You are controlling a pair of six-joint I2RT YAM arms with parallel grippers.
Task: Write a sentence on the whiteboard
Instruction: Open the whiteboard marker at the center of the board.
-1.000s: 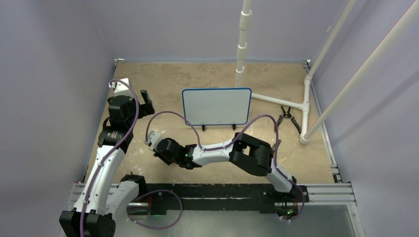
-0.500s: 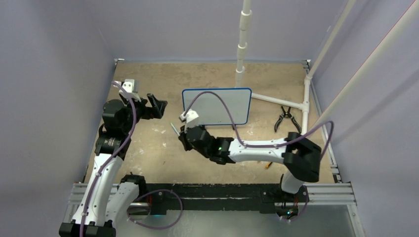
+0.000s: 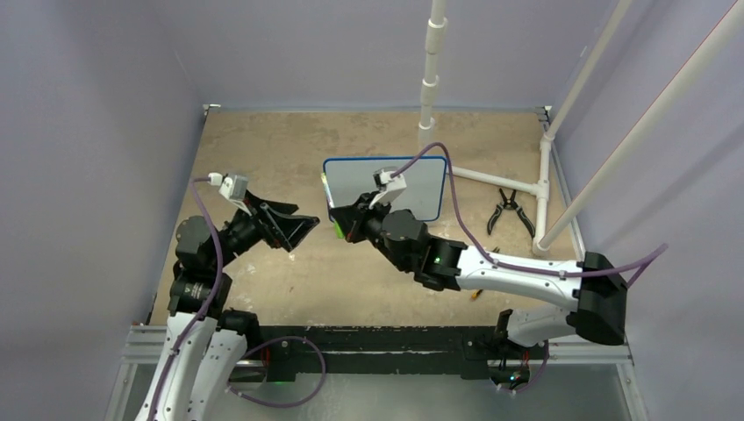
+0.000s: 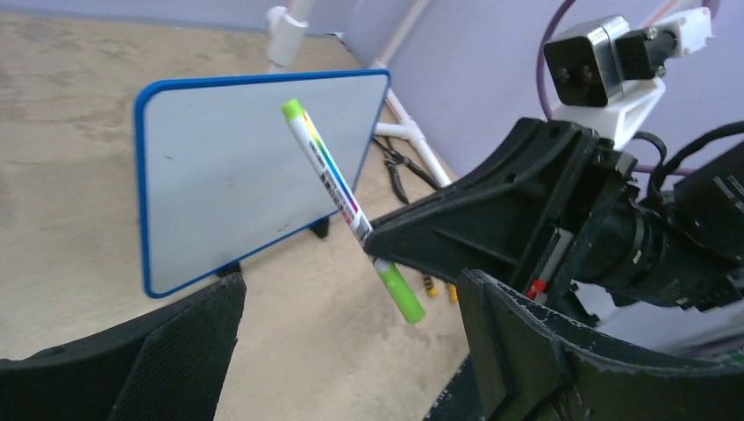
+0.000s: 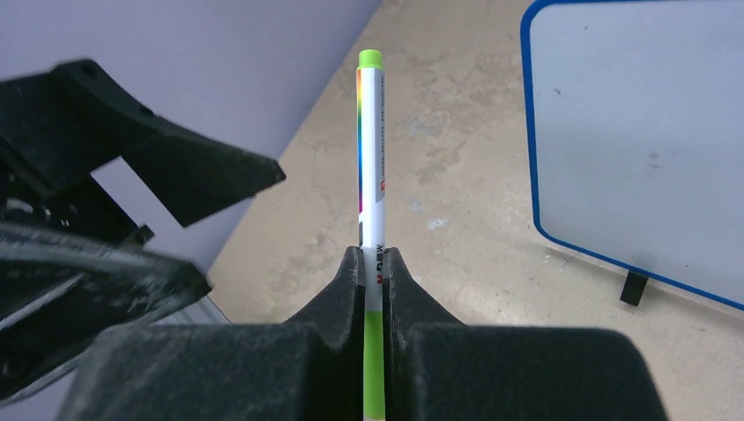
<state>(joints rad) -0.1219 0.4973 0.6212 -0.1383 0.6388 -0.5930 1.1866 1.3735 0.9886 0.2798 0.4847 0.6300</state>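
1. The whiteboard (image 3: 386, 189) stood upright on its two black feet, mid-table toward the far side, with its white face toward the arms.
2. The board face showed a few small dark specks. I could not tell whether any faint writing was there.
3. The right gripper (image 5: 375, 263) was clamped low on the barrel of a green-capped marker (image 4: 338, 189). It held the marker up near the board's left edge, apart from the surface.
4. The left gripper (image 3: 303, 232) sat just left of the marker, pointed right, its fingers spread wide and gripping nothing.
5. Black pliers (image 3: 509, 210) lay on the table right of the board.
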